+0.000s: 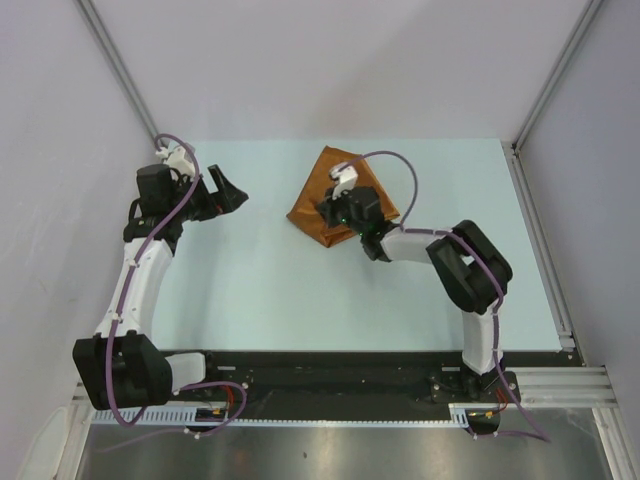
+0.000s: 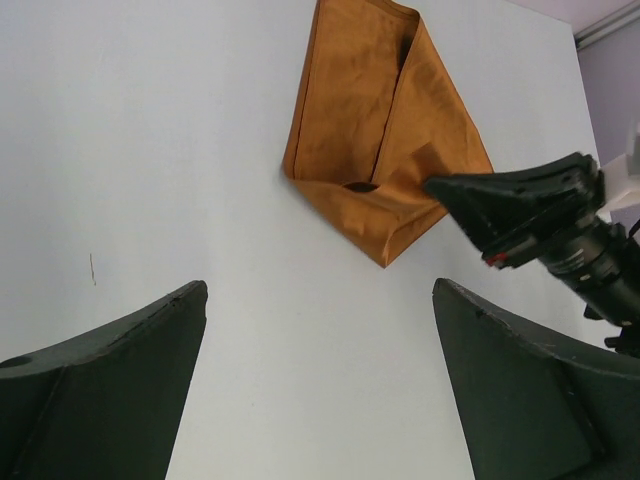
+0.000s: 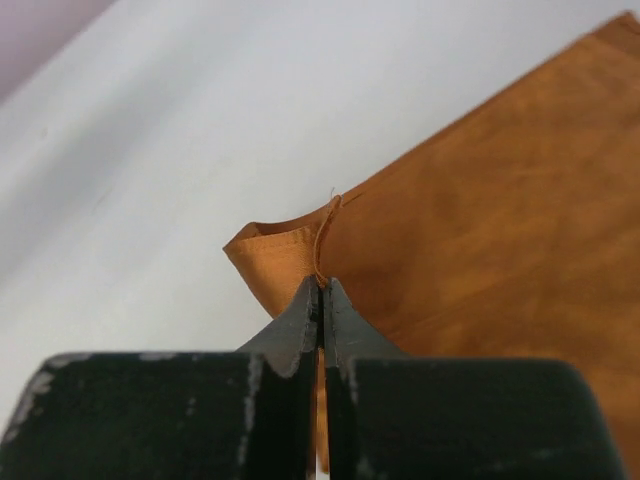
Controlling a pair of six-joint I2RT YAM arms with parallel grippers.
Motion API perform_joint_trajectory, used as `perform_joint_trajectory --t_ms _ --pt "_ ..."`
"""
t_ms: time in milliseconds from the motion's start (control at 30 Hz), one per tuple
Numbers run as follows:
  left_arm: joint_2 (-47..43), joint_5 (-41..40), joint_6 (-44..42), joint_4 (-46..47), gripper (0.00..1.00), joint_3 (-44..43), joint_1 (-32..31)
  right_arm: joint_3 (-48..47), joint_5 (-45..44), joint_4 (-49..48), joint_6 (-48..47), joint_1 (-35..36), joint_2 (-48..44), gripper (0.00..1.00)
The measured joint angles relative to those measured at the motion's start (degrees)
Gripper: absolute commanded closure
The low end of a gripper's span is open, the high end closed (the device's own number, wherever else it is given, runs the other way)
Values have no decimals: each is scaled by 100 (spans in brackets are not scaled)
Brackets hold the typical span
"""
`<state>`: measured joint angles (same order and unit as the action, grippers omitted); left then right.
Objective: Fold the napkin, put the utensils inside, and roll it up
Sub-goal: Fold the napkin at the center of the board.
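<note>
The rust-orange napkin [image 1: 315,195] lies only partly folded on the pale table, toward the back centre. My right gripper [image 3: 322,285] is shut on the napkin [image 3: 480,200] at its hemmed edge, next to a curled corner, with a strip of cloth pinched between the fingers. From the left wrist view the right gripper [image 2: 432,186] meets the napkin [image 2: 370,110] at its right edge. My left gripper [image 2: 318,288] hangs open over bare table, well left of the cloth, holding nothing. The utensils are not in view.
The pale table [image 1: 260,290] is bounded by grey walls and metal rails at the back corners. A black strip with the arm bases [image 1: 300,385] runs along the near edge. The left arm [image 1: 150,250] stands at the far left.
</note>
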<state>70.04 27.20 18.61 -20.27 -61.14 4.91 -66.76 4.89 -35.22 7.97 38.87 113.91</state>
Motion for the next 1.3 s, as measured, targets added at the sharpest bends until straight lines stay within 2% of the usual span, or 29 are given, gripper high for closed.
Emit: perform_joint_trajectory --t_ms 233,433,1000,1300 --pt "0 0 2 0 1 0 0 883 -168 -785 1270 -723 -197 100" --pt "0 9 44 4 1 11 4 1379 -466 -966 1775 -1095 -212 100" --pt "0 66 90 50 0 46 4 1547 -973 -1123 1919 -1696 -400 100" --pt "0 66 90 50 1 46 4 1567 -1261 -968 1718 -1773 -400 100"
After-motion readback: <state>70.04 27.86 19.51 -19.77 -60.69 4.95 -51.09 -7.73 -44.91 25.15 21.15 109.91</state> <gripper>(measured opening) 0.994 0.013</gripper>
